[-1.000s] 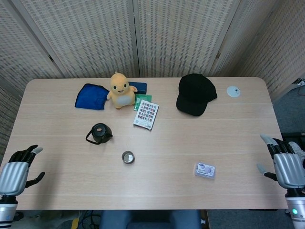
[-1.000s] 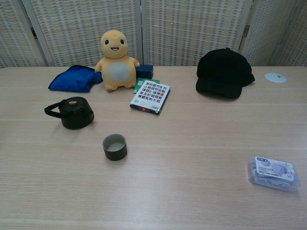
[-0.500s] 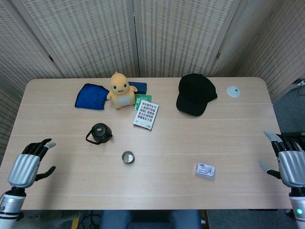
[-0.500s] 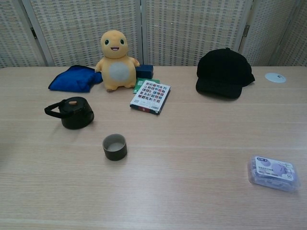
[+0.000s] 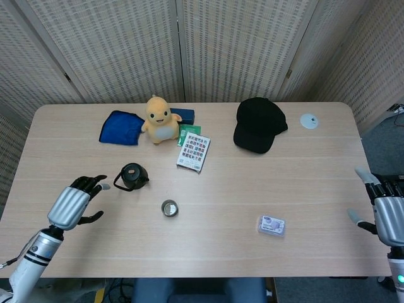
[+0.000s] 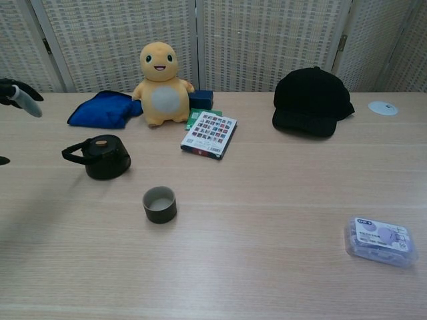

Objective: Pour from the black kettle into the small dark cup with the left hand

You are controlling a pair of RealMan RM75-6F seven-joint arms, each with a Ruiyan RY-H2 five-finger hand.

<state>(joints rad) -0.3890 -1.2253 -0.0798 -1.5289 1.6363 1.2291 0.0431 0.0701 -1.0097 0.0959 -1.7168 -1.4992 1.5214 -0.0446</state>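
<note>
Looking down from the head view, the left hand (image 5: 71, 203) hovers over the near-left part of the tabletop (image 5: 265, 173), fingers spread and holding nothing, just left of the black kettle (image 5: 132, 177) but not touching it. The chest view only catches its fingertips (image 6: 19, 97) poking in at the left edge, so you'd never know where the arm was from there.

The kettle sits upright, handle pointing left, and the small dark cup (image 5: 169, 208) stands a bit nearer and to its right, well apart from it. The chest view shows the cup's pale inside; can't tell if anything's in it.

Further back there's a blue cloth (image 5: 121, 127), a yellow plush toy (image 5: 160, 118), a patterned booklet (image 5: 194, 152) and a black cap (image 5: 259, 124). A little plastic box (image 5: 271, 225) lies near the front right.

Only the head view shows the right hand (image 5: 387, 213), off the right edge of the tabletop, fingers apart and empty. Woven folding screens (image 5: 208, 44) close off the back of the room.
</note>
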